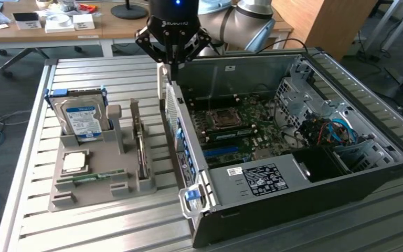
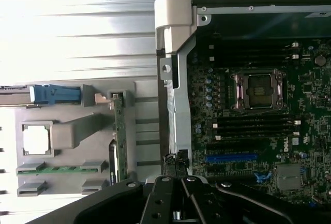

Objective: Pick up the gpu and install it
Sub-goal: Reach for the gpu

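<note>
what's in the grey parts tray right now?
In the tray: hard drive upright, CPU flat, RAM stick on edge, gpu on edge in its slot. Slot walls cover the lower edges of gpu and hard drive.

Slatted table (image 1: pixel 82 226): bare ribbed metal, brushed, throwing glare. Computer case (image 1: pixel 314 194): matt black outside, dull grey sheet metal within; motherboard (image 1: pixel 243 131) green, satin. Beside the case, holder (image 1: pixel 82 197) of matt grey plastic. In it: hard drive (image 1: pixel 81 118), silvery metal, glossy blue label; gpu (image 1: pixel 140 147), green board edge. Above the case wall, tool (image 1: pixel 171 64): black, faint sheen.
</note>
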Controlling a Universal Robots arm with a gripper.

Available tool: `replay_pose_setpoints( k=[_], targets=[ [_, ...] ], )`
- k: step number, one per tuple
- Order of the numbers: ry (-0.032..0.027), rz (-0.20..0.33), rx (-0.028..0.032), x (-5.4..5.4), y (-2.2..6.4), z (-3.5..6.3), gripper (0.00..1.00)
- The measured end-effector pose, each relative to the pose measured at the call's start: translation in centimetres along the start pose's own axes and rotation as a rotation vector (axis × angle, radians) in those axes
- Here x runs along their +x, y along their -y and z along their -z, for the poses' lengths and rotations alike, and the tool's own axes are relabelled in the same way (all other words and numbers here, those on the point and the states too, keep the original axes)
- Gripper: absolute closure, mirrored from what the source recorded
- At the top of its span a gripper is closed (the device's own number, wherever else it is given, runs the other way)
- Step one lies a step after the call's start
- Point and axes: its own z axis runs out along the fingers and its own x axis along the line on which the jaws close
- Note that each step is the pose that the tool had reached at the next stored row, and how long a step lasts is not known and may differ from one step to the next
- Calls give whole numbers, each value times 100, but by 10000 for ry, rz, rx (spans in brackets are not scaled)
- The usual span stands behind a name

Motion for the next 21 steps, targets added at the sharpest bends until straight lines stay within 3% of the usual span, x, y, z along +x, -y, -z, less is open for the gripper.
replay_pose_setpoints(
  k=[21],
  targets=[
    [0,-2,0,55,4,2,89]
  ],
)
